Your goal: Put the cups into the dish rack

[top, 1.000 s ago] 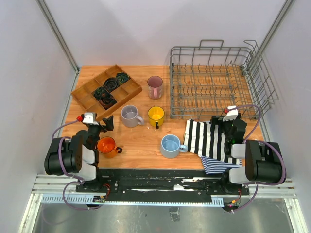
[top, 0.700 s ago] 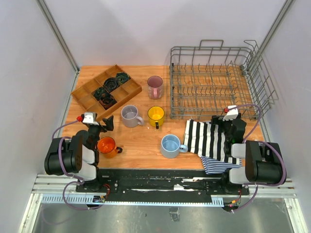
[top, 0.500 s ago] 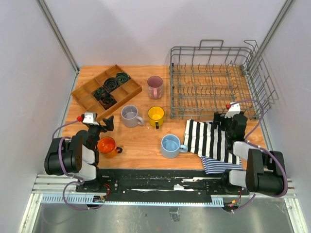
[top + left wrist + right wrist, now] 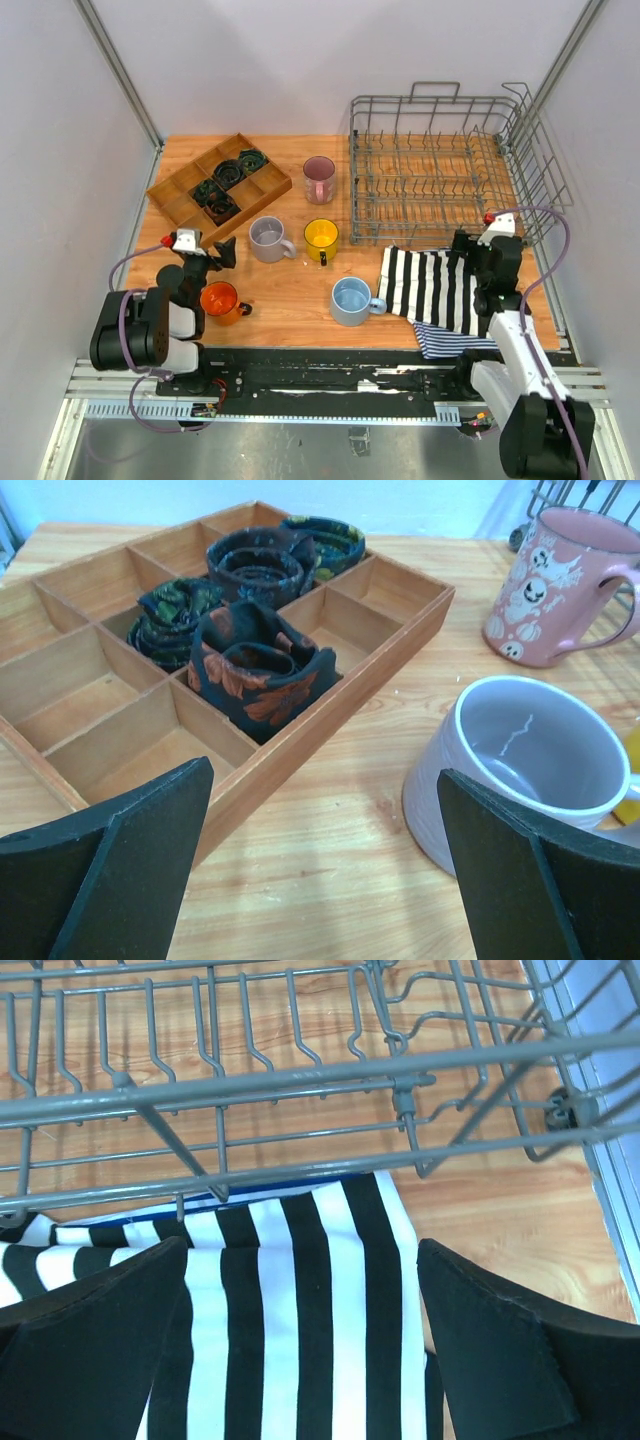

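- Over the last second the right arm has lifted its end effector and moved it a little to the right. The right end effector (image 4: 302, 1247), fingers spread wide and holding nothing, now hangs over the striped cloth (image 4: 430, 285) at the lower right of the overhead frame, just beside the near side of the dish rack (image 4: 432, 100).
- The left end effector (image 4: 325, 770) is also spread and empty. It has barely shifted, at the lower left beside the orange cup (image 4: 219, 300).
- This looks like the very start of the task, as no cup is loaded. The orange, grey cup (image 4: 268, 239), yellow cup (image 4: 321, 237), pink cup (image 4: 319, 178) and light blue cup (image 4: 351, 300) all stand on the tabletop (image 4: 290, 280), left of the rack.
- Only the left wrist view shows the little ghost faces on the pink cup, a thin wavy line inside the grey one, and rolled dark fabric in the wooden tray (image 4: 340, 725).
- The right wrist view shows the cloth reaching the rack's near wires, but no cup at all.
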